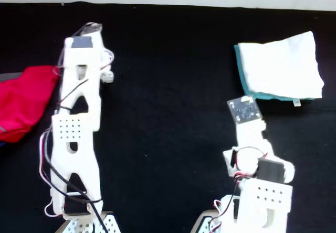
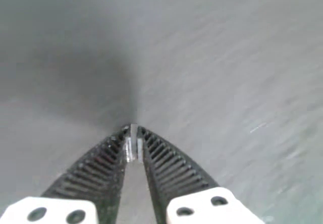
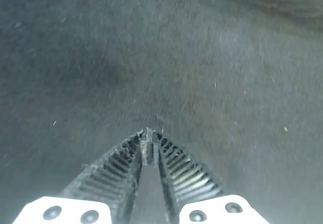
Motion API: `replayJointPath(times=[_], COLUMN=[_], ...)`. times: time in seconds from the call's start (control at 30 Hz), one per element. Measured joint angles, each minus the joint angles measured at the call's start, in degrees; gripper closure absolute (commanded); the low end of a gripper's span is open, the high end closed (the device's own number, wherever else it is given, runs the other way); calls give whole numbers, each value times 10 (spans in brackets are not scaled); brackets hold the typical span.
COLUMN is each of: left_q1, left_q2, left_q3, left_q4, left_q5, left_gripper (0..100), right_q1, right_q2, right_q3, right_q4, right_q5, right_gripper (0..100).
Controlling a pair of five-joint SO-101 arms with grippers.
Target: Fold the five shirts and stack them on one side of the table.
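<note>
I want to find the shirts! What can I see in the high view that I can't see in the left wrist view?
High view: a red shirt at one side, a white shirt folded on a teal shirt at the other, plus one arm and another arm. Left wrist view: the left gripper close up, its tips pressed together. Both: the cloth-covered table.

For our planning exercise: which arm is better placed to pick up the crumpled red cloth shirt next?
Probably left: the left gripper sits beside the crumpled red cloth shirt, while the right gripper is near the folded white shirt.
</note>
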Motion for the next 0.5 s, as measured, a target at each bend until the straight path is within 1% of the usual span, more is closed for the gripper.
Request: replayJointPath(times=[0.1, 0.23, 0.3, 0.4, 0.43, 0.5], left_q1=[-58, -163, -217, -292, -315, -358], left_q2=[-40, -127, -181, -270, -299, -360], left_q3=[-31, -9, 18, 90, 120, 181], left_q4=[64, 80, 81, 83, 84, 84], left_q5=[-4, -55, -76, -112, -124, -151], left_gripper=[987, 986, 986, 986, 984, 947], right_q1=[-1, -46, -78, -108, -117, -121], right_q2=[-2, -1, -1, -1, -1, -1], right_q3=[62, 127, 156, 200, 215, 238], right_q4=[-62, -122, -150, -195, -209, -240], right_q5=[0, 0, -2, -4, -11, -40], right_gripper=[937, 925, 925, 925, 925, 925])
